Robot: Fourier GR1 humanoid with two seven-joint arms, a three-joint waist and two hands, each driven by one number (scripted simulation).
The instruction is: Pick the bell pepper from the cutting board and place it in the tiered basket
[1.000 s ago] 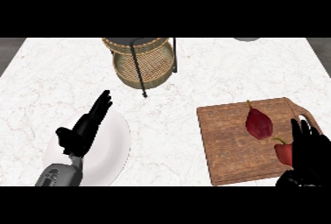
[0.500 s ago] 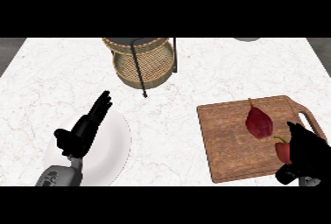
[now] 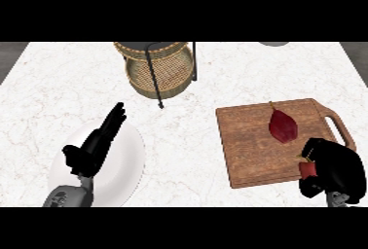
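Bell pepper (image 3: 309, 168) sits under curled right hand (image 3: 332, 168).

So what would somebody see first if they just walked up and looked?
Probably the wooden cutting board at the right, with a dark red pepper lying on it and the black right hand curled round another red thing at its near corner. Next, the wicker tiered basket at the back, and the left hand resting open over a white plate.

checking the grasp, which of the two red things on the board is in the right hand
The red piece at the board's near right edge, mostly hidden under the right hand; the other lies free mid-board.
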